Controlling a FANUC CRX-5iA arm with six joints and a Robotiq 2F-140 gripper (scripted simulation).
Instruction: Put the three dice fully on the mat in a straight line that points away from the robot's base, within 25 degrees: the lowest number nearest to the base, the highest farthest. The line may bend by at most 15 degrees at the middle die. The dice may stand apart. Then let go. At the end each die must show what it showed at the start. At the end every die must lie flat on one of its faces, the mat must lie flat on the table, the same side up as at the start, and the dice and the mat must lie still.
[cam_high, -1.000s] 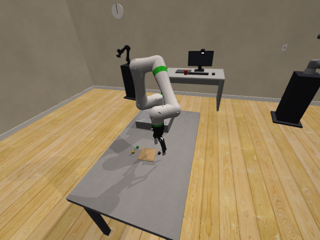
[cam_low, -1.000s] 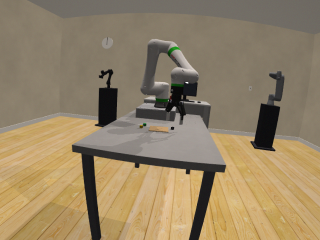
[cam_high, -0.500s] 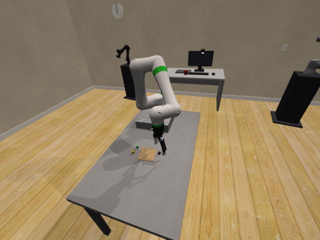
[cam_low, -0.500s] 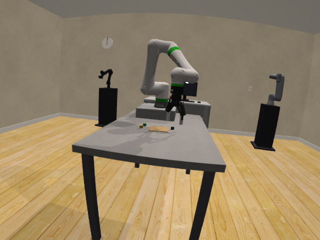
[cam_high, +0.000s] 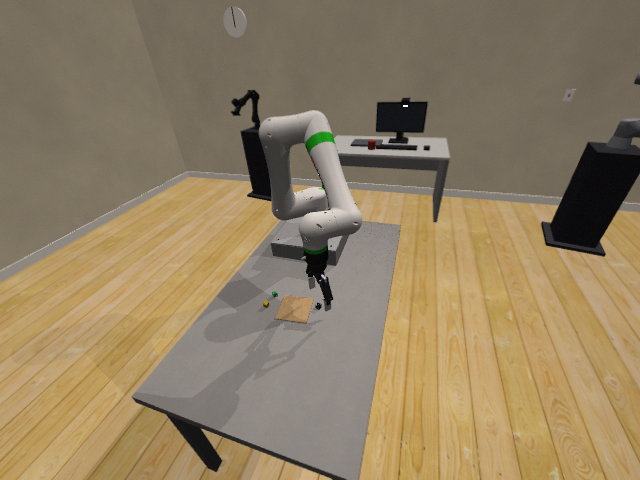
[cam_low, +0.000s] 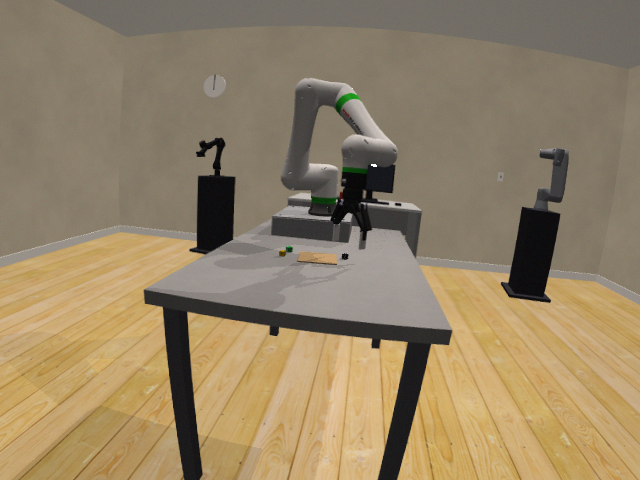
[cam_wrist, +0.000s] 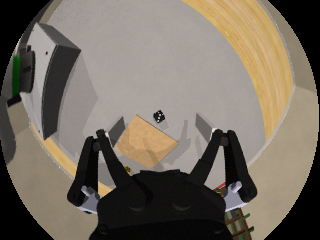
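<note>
A tan square mat (cam_high: 294, 308) lies flat on the grey table; it also shows in the exterior view (cam_low: 317, 257) and the wrist view (cam_wrist: 143, 140). A black die (cam_high: 318, 306) sits on the table just right of the mat, off it; it also shows in the exterior view (cam_low: 344, 255) and the wrist view (cam_wrist: 159, 116). A green die (cam_high: 275, 293) and a yellow die (cam_high: 266, 303) sit on the table left of the mat, off it. My gripper (cam_high: 321, 290) hangs open and empty above the black die, clear of it; its fingers show in the wrist view (cam_wrist: 160, 167).
The robot's grey base block (cam_high: 305, 246) stands at the table's far end. The table's right edge runs well clear of the black die. A desk with a monitor (cam_high: 401, 118) and two black pedestals stand off the table.
</note>
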